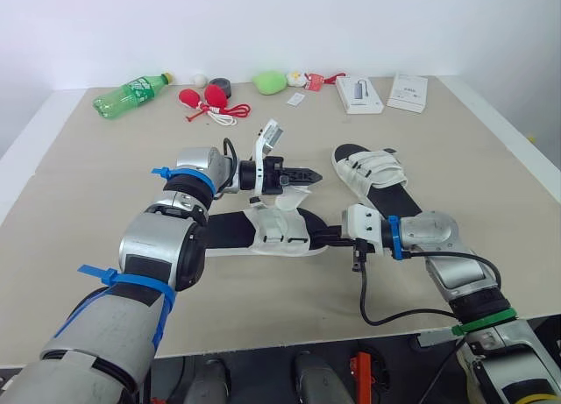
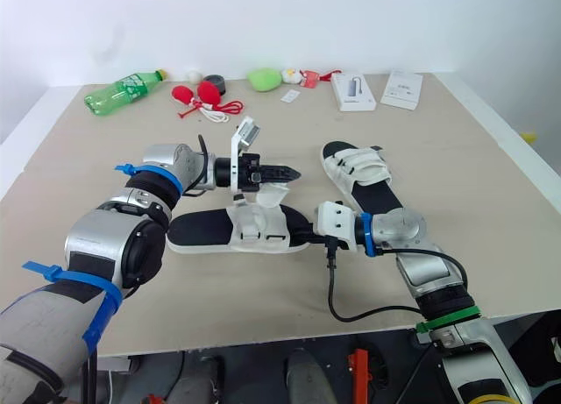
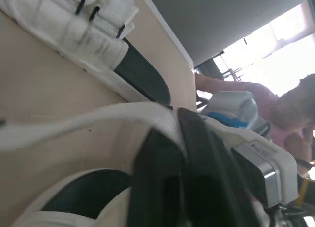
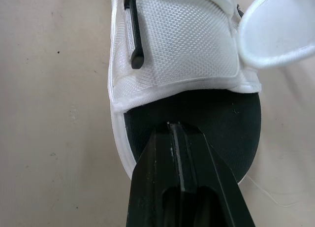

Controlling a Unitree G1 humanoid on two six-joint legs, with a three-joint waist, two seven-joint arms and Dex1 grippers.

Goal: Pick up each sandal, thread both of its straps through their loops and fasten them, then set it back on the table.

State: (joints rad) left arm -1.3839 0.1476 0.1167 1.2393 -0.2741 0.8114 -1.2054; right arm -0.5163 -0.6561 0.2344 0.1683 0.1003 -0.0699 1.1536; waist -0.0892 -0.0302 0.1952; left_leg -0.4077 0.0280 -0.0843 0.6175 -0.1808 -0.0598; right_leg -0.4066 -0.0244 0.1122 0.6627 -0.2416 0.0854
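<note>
A black-soled sandal with white straps (image 1: 263, 233) lies sideways in the middle of the table. My left gripper (image 1: 308, 174) hovers just above it, pointing right, shut on one loose white strap (image 3: 98, 121) that rises from the sandal to its fingers. My right gripper (image 1: 331, 237) is shut, and its tips (image 4: 172, 126) rest on the bare black sole at the sandal's right end, beside the white upper (image 4: 177, 45). A second sandal (image 1: 372, 176) lies further right with its straps lying across the upper.
Along the table's far edge lie a green bottle (image 1: 131, 93), red toys with a white cord (image 1: 206, 99), a green toy (image 1: 270, 81) and two white boxes (image 1: 359, 93). A person (image 3: 290, 109) is beyond the table's near edge, by its right corner.
</note>
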